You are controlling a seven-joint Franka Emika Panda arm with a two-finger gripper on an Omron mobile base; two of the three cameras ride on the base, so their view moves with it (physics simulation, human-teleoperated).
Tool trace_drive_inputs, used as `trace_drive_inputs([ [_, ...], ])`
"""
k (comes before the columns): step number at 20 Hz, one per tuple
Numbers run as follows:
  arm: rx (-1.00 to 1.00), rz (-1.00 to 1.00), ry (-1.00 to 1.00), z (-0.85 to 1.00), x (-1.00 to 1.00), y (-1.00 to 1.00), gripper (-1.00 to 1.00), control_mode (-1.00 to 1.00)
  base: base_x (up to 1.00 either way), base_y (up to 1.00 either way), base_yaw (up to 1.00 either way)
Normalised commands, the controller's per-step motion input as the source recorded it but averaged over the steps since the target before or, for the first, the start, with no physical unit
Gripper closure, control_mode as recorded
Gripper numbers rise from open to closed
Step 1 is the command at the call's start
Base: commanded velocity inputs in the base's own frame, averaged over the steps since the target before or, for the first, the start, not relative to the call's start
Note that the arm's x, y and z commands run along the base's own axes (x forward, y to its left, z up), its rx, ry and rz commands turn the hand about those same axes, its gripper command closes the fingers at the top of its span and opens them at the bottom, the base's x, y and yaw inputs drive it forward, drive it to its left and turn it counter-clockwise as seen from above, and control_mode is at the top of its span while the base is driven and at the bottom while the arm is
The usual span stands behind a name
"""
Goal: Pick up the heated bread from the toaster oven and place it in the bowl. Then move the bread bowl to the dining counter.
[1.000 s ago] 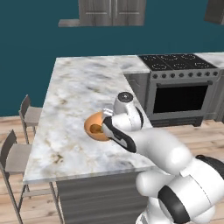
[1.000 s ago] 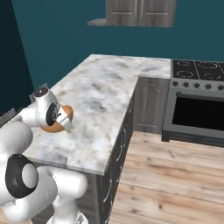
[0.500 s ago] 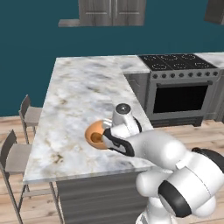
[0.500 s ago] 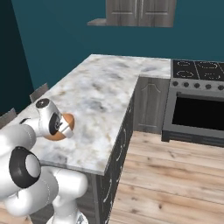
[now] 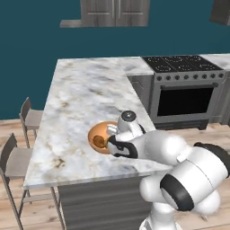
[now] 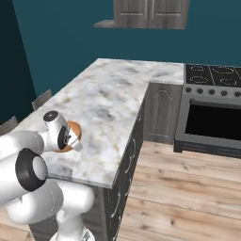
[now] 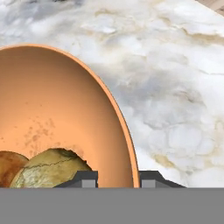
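Note:
The orange-tan bowl (image 5: 99, 136) (image 6: 73, 134) sits low at the near part of the dining counter (image 5: 81, 96) (image 6: 110, 96); I cannot tell from the views whether it rests on the marble. My gripper (image 5: 110, 143) (image 6: 70, 141) (image 7: 117, 179) is open around the bowl's near rim, one fingertip inside and one outside. In the hand view the bowl (image 7: 57, 109) holds the heated bread (image 7: 50, 168), an olive-tan roll, beside a darker brown lump (image 7: 8, 168). The toaster oven is out of view.
Two grey chairs (image 5: 20, 134) stand along the counter's left side. A steel range (image 5: 186, 90) (image 6: 212, 108) adjoins the counter at the back right. Marble (image 7: 175, 87) spreads beyond the bowl. Wooden floor (image 6: 179, 188) lies to the right.
The hand has come down with the bowl toward the counter top and shifted slightly. The fingers have opened and let go of the rim.

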Motion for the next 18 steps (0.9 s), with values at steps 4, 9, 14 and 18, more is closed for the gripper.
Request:
trace_drive_inputs([
  [4,0.00,0.00,0.00,-0.06,0.37,0.00,-1.00,-1.00,0.00,0.00,0.00],
  [9,0.00,-0.06,0.04,0.38,0.04,0.00,-1.00,-1.00,0.00,0.00,0.00],
  [14,0.00,-0.03,-0.05,0.65,-0.17,-0.07,-1.00,-1.00,0.00,0.00,0.00],
  [18,0.00,0.00,-0.15,0.79,-0.70,-0.23,-1.00,-1.00,0.00,0.00,0.00],
])
